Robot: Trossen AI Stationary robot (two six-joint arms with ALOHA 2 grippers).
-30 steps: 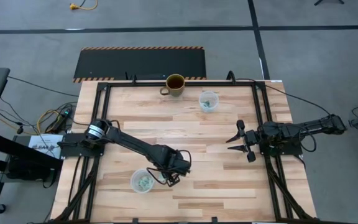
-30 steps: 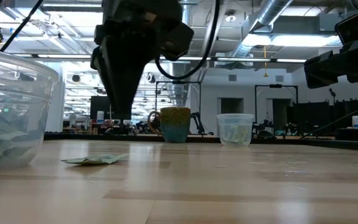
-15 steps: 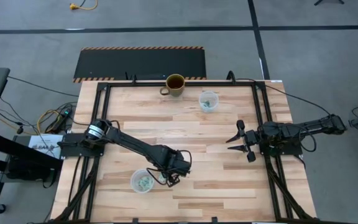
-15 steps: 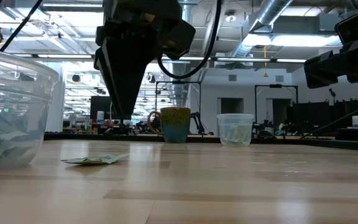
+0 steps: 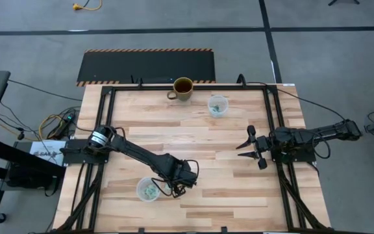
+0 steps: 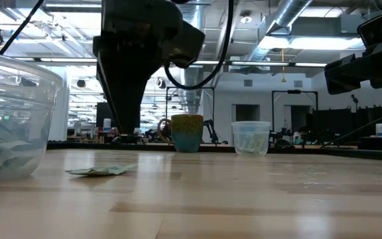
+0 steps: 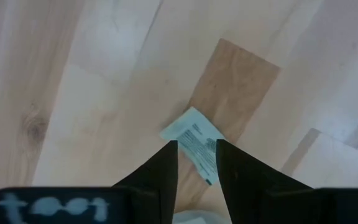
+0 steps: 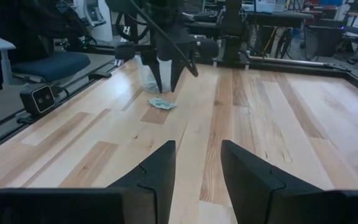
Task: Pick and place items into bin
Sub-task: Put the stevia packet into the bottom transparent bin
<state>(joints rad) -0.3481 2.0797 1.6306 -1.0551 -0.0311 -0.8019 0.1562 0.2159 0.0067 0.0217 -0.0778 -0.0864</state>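
arms 2 | grippers 2: left gripper [image 5: 177,190], right gripper [image 5: 241,151] | clear cups 2: near cup [image 5: 148,189], far cup [image 5: 218,105] | mug [image 5: 182,88] 1 | loose packet on table [image 7: 196,141] 1 | packets inside cups: uncountable

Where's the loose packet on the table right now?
The packet lies flat on the wood directly under the left gripper, just right of the near plastic cup in the high view.
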